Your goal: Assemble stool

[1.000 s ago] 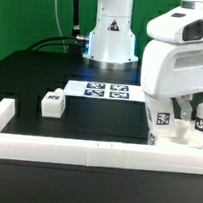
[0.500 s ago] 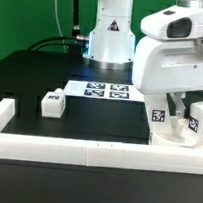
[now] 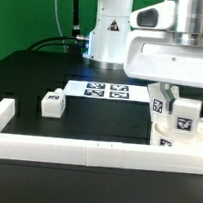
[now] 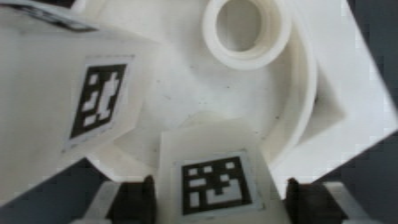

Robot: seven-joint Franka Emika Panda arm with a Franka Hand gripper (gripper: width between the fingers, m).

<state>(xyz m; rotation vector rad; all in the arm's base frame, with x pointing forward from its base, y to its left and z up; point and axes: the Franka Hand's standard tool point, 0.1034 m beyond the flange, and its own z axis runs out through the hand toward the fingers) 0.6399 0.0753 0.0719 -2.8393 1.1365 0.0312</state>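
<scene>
The round white seat (image 4: 267, 110) lies at the exterior view's right (image 3: 164, 142), by the rail, its socket side up. One open socket (image 4: 249, 30) shows in the wrist view. A tagged leg (image 4: 89, 90) stands on the seat, and also shows in the exterior view (image 3: 158, 95). My gripper (image 4: 222, 205) is shut on a second tagged leg (image 4: 222, 180) and holds it upright over the seat (image 3: 185, 120). The dark fingers (image 4: 128, 200) press both of its sides. A third leg (image 3: 53, 103) lies on the black table at the exterior view's left.
The marker board (image 3: 105, 91) lies flat at the back, before the robot base (image 3: 110, 40). A long white border rail (image 3: 75, 150) runs along the front, with a side rail running back at the left.
The wrist has turned. The held leg has moved a little toward the exterior view's left, over the seat. The leg at the left has not moved.
</scene>
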